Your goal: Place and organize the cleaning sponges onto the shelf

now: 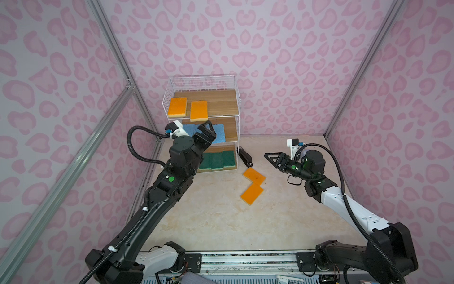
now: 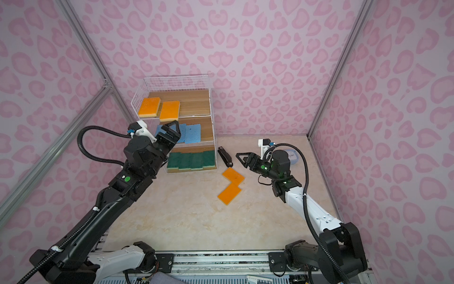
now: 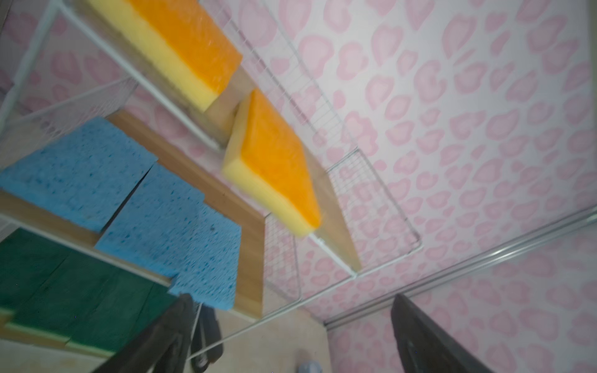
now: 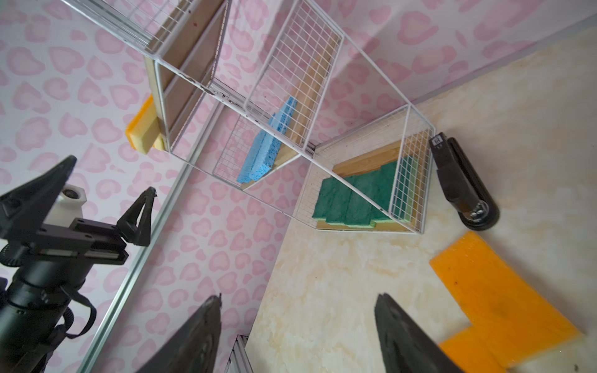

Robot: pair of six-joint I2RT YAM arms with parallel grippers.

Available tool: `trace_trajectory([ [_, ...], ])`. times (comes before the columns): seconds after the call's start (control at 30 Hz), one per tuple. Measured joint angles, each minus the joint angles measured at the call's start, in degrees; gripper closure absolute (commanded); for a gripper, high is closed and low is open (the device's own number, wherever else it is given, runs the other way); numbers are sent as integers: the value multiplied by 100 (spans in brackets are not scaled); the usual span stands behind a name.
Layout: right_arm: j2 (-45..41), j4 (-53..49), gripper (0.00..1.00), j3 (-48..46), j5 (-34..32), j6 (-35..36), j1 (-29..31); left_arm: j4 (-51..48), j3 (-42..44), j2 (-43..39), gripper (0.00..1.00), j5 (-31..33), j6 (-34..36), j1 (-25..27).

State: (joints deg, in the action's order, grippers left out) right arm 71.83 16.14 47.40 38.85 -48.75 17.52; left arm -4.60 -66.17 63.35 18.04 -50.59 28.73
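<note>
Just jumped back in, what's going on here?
The shelf already holds green sponges on the bottom tier, blue sponges in the middle and two orange sponges on top, one overhanging the front edge. The left gripper, open and empty, is in front of that one. Two more orange sponges lie on the table; the right gripper hangs open near them.

two orange sponges (image 1: 254, 176) touching beside shelf (image 1: 221, 97), others (image 1: 216, 159) colour-sorted on its tiers

We stretch our left arm far, left pincer (image 1: 204, 129) raised, jaws spread wide and empty. Our right arm bends leftward, right pincer (image 1: 270, 157) held low, jaws parted, empty.
</note>
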Motion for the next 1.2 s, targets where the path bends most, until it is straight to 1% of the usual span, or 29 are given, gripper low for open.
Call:
trace_trajectory([
  [0.03,-26,-173,24,-4,-35,118,0,-63,310,-155,27,-170,70,0],
  [0.1,-66,-487,24,-55,-144,369,0,-208,979,-468,34,-531,247,22],
  [0.2,-66,-787,24,-258,-210,614,0,-317,1727,-612,40,-1029,435,125],
  [0.3,-22,-879,24,-507,-254,640,0,-332,2343,-393,43,-1502,525,260],
  [0.4,26,-872,24,-667,-258,621,9,-317,2715,-7,43,-1843,564,511],
  [0.53,13,-863,24,-769,-264,603,11,-116,2745,487,43,-2033,688,964],
  [0.67,-44,-876,24,-863,-282,601,11,42,2575,1132,50,-2168,780,1261],
  [0.8,-181,-925,24,-896,-286,634,-9,247,2415,1845,51,-2330,857,1373],
  [1.0,-317,-1051,24,-953,-282,732,-116,302,2063,2618,53,-2485,876,1451],
  [1.13,-352,-1191,24,-925,-269,756,-140,308,1945,2612,50,-2498,907,1464],
  [1.2,-402,-1309,25,-837,-278,817,-140,245,1958,2264,50,-2365,920,1473],
])
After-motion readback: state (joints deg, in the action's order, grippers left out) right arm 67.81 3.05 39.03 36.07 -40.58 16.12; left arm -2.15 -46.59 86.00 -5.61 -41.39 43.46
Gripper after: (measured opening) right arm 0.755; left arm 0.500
